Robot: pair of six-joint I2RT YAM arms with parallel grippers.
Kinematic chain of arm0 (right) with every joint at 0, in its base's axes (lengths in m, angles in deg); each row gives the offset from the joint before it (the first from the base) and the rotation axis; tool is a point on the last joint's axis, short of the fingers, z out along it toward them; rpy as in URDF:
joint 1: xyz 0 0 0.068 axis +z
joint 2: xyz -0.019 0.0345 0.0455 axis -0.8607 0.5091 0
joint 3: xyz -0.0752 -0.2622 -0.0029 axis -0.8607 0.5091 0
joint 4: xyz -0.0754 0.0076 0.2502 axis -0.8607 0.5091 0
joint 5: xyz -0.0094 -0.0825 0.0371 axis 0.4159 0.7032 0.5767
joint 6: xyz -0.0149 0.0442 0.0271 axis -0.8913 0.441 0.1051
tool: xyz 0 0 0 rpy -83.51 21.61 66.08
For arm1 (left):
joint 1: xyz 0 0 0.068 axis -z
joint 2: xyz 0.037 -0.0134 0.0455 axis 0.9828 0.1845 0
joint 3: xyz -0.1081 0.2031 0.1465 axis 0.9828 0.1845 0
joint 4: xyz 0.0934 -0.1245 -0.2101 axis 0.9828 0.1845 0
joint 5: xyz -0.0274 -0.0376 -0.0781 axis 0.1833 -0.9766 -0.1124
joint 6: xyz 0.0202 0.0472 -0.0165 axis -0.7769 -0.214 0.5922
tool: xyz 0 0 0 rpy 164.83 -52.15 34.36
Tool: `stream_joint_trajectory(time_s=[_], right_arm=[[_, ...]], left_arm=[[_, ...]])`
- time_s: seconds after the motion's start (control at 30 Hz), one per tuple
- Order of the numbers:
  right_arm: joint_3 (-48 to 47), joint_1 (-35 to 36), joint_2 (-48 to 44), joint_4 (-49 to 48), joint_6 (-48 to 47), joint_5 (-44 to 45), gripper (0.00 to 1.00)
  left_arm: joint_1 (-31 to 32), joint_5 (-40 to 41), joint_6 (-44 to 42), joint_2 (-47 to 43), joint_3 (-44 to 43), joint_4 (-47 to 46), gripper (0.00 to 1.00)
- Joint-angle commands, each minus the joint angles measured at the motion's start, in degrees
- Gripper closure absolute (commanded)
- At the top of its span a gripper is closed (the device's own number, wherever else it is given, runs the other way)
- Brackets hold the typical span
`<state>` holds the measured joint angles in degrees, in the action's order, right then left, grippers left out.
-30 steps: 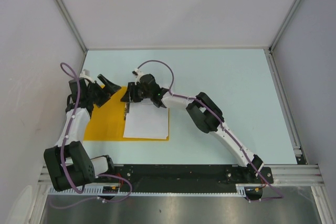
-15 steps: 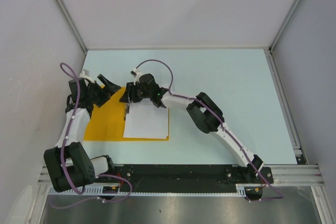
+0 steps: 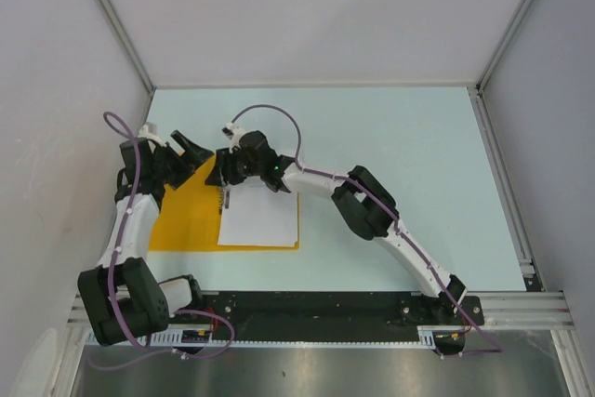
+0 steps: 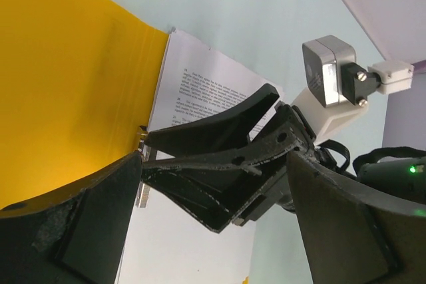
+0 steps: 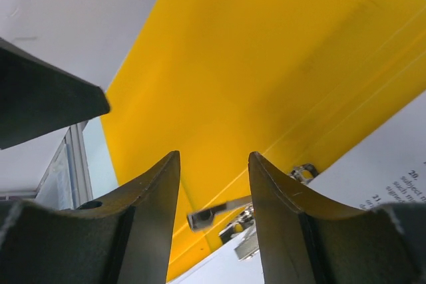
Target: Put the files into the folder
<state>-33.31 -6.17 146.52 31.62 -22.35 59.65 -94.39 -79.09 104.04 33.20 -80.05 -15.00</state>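
Observation:
The orange-yellow folder [image 3: 181, 220] lies open on the table, and the files [image 3: 260, 218], white sheets with black text, lie on its right half. A metal clip [image 3: 226, 196] runs along the spine. My right gripper [image 3: 226, 170] hangs over the far end of the spine. In the right wrist view this gripper [image 5: 214, 164] is open, its fingers on either side of the clip's lever [image 5: 216, 214] without touching it. My left gripper [image 3: 191, 151] is wide open over the folder's far left corner. From the left wrist, that gripper [image 4: 214, 157] faces the right gripper's fingers [image 4: 213, 124].
White walls with metal rails close in the light blue table [image 3: 400, 155] on three sides. The left wall is close to the left arm. The right arm's elbow [image 3: 363, 202] reaches across the table's middle.
The right gripper has shifted slightly to the left across the folder's spine. The left gripper has barely moved. The papers and folder lie as before.

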Motion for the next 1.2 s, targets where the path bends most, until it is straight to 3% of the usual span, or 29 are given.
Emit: stream_joint_trajectory(time_s=[0.0,0.4,0.83,0.97,1.03,1.17], right_arm=[[0.4,0.8,-5.3,0.1,-1.8,0.0,0.48],[10.9,1.3,-10.3,-5.1,3.6,-0.6,0.4],[13.1,-0.4,-16.8,2.0,13.0,4.6,0.16],[18.3,-1.6,-19.3,3.2,26.5,10.0,0.17],[21.4,-1.8,-20.5,-0.2,36.6,11.7,0.22],[22.1,-1.6,-19.0,-2.7,46.5,12.4,0.36]], left_arm=[[-0.5,-0.3,1.1,-2.2,-0.6,-0.5,0.05],[-0.5,-0.9,0.2,0.0,-1.5,0.4,0.04],[-2.1,-2.5,3.5,10.9,-7.3,1.1,0.04],[-2.2,-0.3,6.2,14.4,-9.0,2.7,0.04],[-2.6,0.4,6.8,15.9,-10.6,4.8,0.04],[-3.8,0.1,9.3,19.2,-10.8,5.1,0.05]])
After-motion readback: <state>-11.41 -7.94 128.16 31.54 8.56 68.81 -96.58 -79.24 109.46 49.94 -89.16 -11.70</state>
